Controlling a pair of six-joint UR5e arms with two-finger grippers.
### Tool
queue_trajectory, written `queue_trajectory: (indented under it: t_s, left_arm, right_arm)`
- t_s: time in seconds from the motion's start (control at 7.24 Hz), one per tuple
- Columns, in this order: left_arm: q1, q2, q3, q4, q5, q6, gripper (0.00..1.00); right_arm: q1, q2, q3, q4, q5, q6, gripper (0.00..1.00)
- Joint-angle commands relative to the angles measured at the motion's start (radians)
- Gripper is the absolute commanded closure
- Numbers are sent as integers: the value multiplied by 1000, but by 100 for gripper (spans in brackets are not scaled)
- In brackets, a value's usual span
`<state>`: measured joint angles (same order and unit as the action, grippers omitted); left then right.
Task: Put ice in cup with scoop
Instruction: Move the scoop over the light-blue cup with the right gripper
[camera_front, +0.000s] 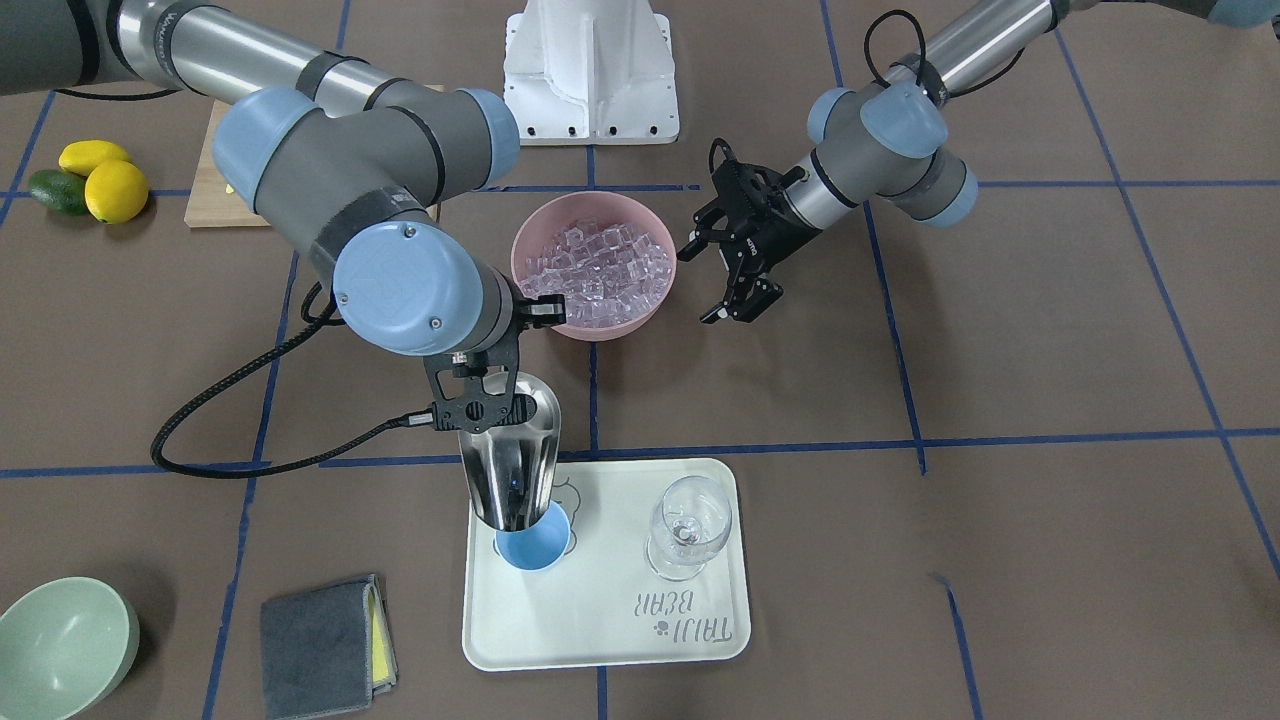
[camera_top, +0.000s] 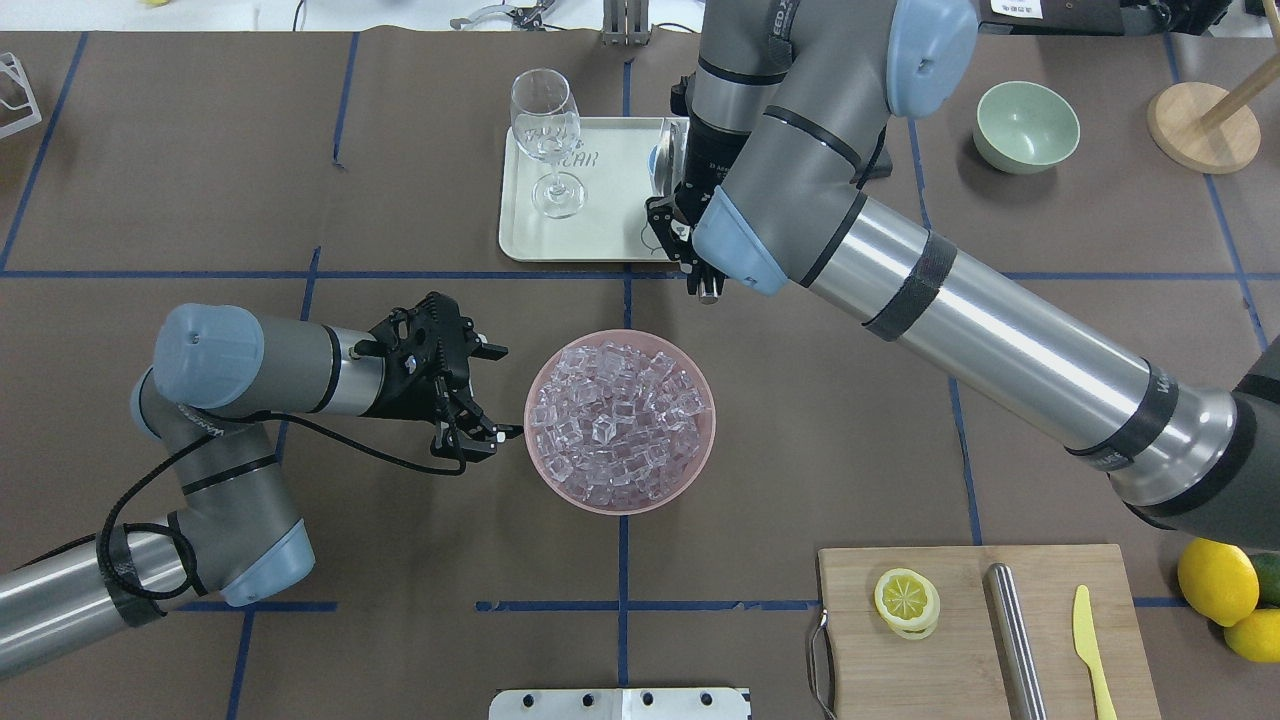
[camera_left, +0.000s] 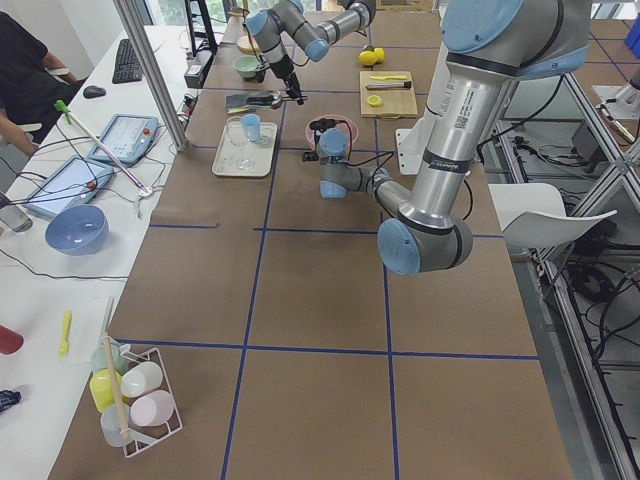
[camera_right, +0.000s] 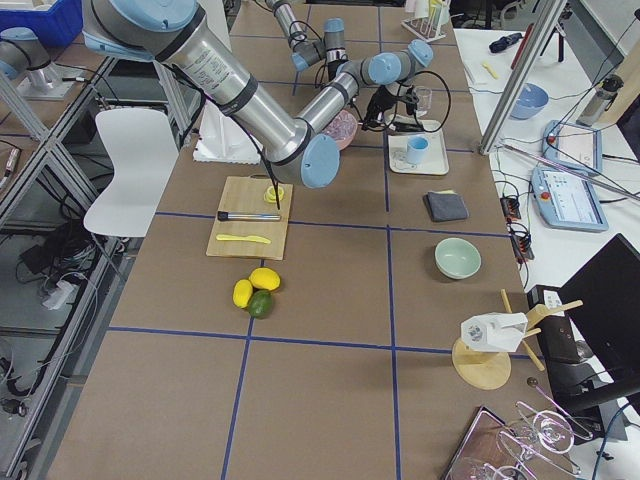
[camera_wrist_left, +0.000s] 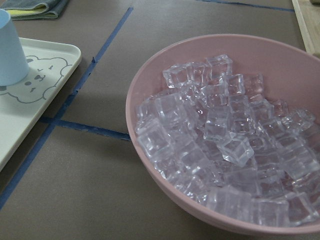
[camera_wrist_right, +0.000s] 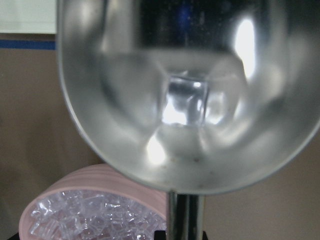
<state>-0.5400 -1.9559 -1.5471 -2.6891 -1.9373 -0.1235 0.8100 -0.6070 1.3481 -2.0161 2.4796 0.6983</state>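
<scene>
**One ice cube (camera_wrist_right: 184, 102) in the scoop (camera_front: 510, 452), mouth at the cup (camera_front: 537, 548)**

- Ice cube: a single clear cube, as far as the right wrist view shows, lying low in the trough. Not yet in the cup.
- Scoop: held above the cup and tilted mouth-down. Its long axis runs from the handle, on the cup's bowl-ward side, straight down to the cup. The open end overlaps the cup's rim in the front-facing view. Whether metal touches plastic cannot be told.
- Cup: upright on the tray (camera_front: 700, 640), at the tray's edge nearest the scoop. What it holds is hidden by the trough.
- Right fingers (camera_front: 470, 405): clamped on the scoop's thin handle, up the axis from the cup. The cup therefore lies directly ahead of them, past the trough. This arm is by far the nearer to the cup.
- Judgement: the next move turns on that line. A steeper tilt along the same axis should send the cube into the cup, while a sideways drift would drop it on the tray.
- Wine glass (camera_front: 688, 525): beside the cup on the same tray, apart from it.
- Pink bowl (camera_front: 610, 328): beyond the scoop from the cup, on the desk, heaped with ice (camera_front: 600, 265).
- Left fingers (camera_front: 735, 305): spread apart and empty, to the right of the bowl in the front-facing view.
</scene>
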Motion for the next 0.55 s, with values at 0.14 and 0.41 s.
queue_trajectory:
  t_s: [0.14,0.41]
  left_arm:
    - [0,0,-10,2,1,-2,2]
    - [0,0,-17,2,1,-19,2]
  right_arm:
    - [8,57,-7,-178,7,-153,100]
    - [8,151,-90,-375,-49,-342,100]
